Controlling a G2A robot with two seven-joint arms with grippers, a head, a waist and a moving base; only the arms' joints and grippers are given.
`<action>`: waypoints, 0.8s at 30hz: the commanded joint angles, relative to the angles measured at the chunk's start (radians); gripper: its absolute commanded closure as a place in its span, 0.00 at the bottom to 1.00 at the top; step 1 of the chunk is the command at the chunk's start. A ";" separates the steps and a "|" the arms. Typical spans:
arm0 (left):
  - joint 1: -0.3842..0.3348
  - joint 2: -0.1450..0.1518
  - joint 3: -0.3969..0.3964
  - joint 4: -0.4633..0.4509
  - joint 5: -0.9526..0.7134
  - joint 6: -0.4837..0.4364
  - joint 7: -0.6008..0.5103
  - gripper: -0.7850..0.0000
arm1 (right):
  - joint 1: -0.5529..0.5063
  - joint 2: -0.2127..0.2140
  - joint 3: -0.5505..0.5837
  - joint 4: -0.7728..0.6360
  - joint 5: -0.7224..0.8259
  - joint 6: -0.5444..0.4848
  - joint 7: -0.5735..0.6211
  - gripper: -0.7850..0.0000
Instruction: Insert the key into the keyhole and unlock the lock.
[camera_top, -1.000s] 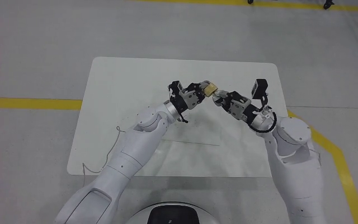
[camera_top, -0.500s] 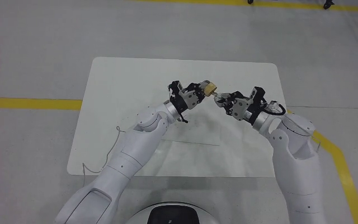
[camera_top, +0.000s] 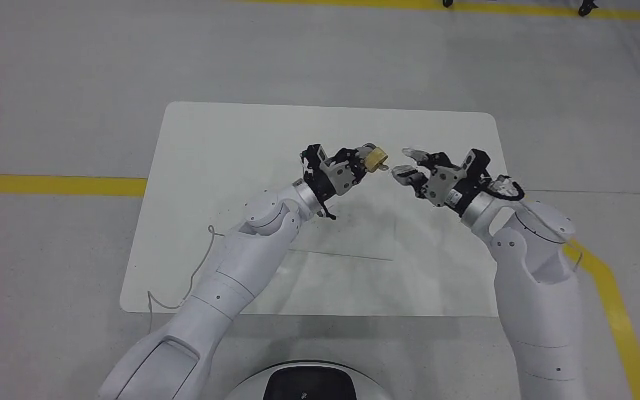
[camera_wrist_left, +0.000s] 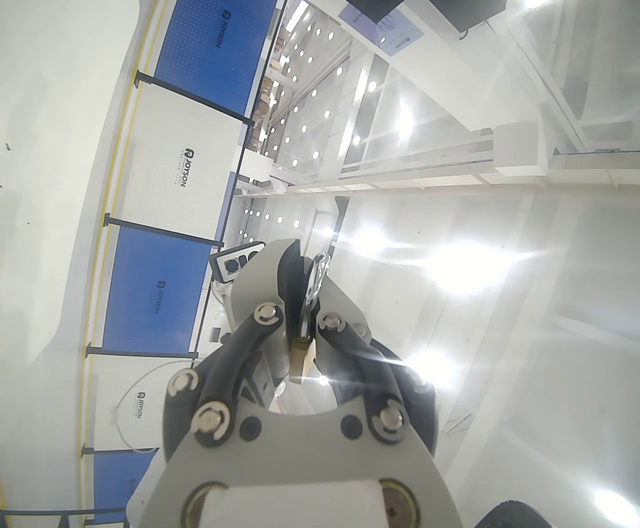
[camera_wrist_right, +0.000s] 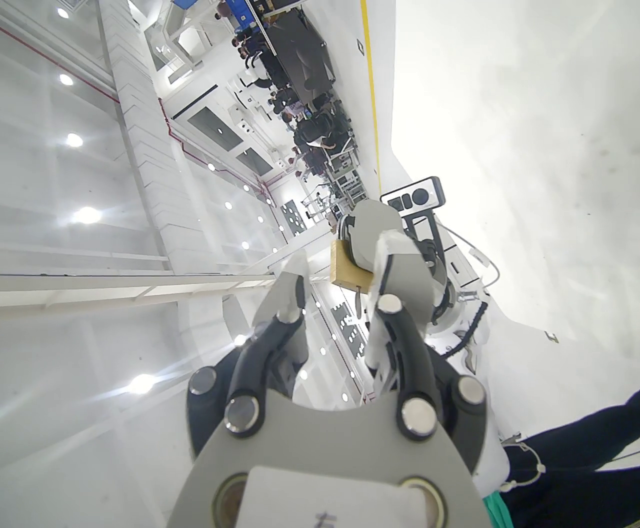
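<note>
Starting with the top view: the left gripper (camera_top: 366, 156) sits over the far half of the white table (camera_top: 230, 200), shut around the brass lock (camera_top: 375, 157). The lock body projects past the fingertips toward the other arm, evidently so that its keyhole end is open to approach. The right gripper (camera_top: 409, 163) faces it, near but apart, its claw partly open and holding nothing.

Left wrist view: both fingers (camera_wrist_left: 265, 285) are pressed onto the lock, with the silver shackle (camera_wrist_left: 314, 280) edge-on between them and a sliver of brass nearer the palm. The grip is narrow and, in my judgement, firm enough to resist twisting.

Right wrist view: the right claw's fingers (camera_wrist_right: 287, 295) stand parted with nothing between them. Beyond them the lock sits in the left claw, and a thin dark tab juts from its underside. I take this for the key (camera_wrist_right: 358, 298), seated in the keyhole. Whether the shackle has sprung cannot be told. Insertion appears done. Turning calls for a grasp on the key's head.
</note>
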 joint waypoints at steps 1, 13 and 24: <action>0.014 0.002 -0.006 -0.017 0.005 -0.002 0.015 1.00 | 0.000 0.000 0.000 0.000 0.000 0.000 0.000 0.00; 0.093 0.001 -0.027 -0.064 0.114 -0.378 0.123 1.00 | -0.018 -0.012 -0.013 0.034 0.229 -0.045 0.068 0.60; 0.091 -0.004 -0.021 -0.053 0.132 -0.389 0.147 1.00 | -0.010 -0.013 -0.075 0.023 0.198 -0.080 0.051 0.79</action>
